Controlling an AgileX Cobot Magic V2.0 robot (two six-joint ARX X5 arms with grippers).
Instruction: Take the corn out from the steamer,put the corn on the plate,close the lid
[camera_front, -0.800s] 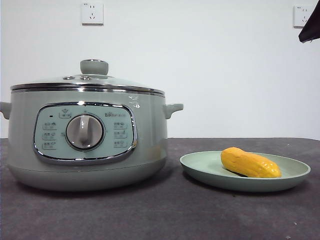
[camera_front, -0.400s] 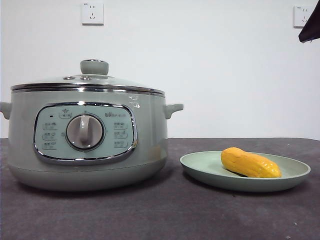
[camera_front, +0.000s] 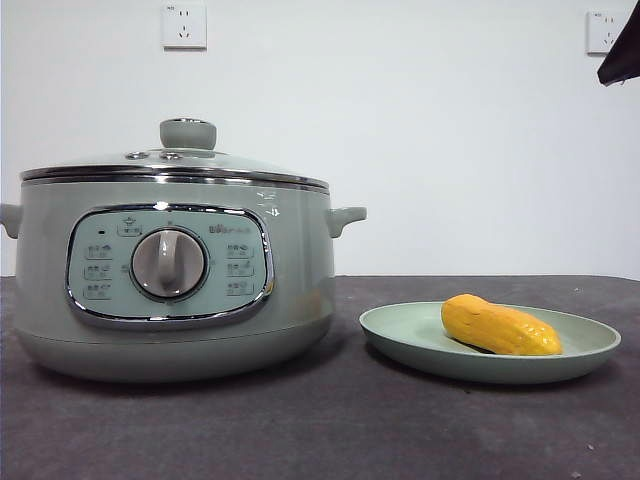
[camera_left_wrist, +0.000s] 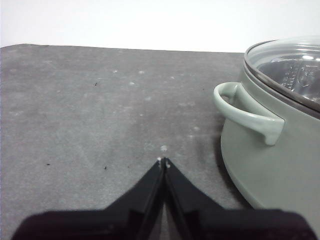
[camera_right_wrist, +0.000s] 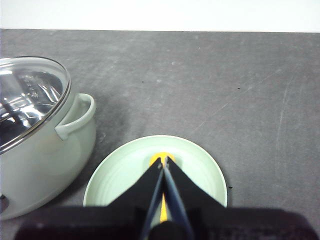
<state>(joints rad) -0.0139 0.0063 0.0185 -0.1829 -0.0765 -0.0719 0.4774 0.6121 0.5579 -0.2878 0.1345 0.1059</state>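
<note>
The corn (camera_front: 500, 326) lies on the pale green plate (camera_front: 400, 330) at the right of the table. The sage-green steamer (camera_front: 170, 270) stands at the left with its glass lid (camera_front: 175, 160) closed on it. My right gripper (camera_right_wrist: 162, 166) is shut and empty, high above the plate (camera_right_wrist: 125, 170), with the corn (camera_right_wrist: 156, 159) mostly hidden behind its jaws. It shows as a black tip (camera_front: 622, 50) at the front view's top right. My left gripper (camera_left_wrist: 163, 162) is shut and empty above the bare table, beside the steamer's side handle (camera_left_wrist: 245, 112).
The table (camera_front: 330, 420) is dark grey. A white wall with two sockets (camera_front: 185, 25) stands behind it. The steamer (camera_right_wrist: 35, 135) also shows in the right wrist view, close beside the plate.
</note>
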